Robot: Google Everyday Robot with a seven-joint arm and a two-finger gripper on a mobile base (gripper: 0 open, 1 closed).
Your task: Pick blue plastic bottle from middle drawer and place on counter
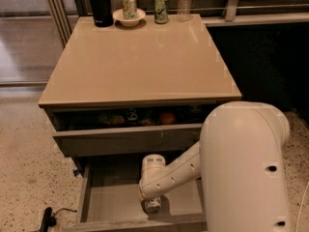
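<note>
Dim warm light; sheen on counter (pixel 140 62); claw (pixel 152 204) in shadowed middle drawer (pixel 111 203).

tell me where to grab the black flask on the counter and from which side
Around its straight mid-body, coming from the front: the black flask stands upright at the back of the counter, with a bowl close beside it. The claw is down in the lower open drawer.

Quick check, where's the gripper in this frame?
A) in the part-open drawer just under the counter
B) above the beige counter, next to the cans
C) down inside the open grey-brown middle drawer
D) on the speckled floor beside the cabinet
C: the gripper is low inside the wide grey-brown wooden middle drawer, well below the glossy beige counter.
</note>
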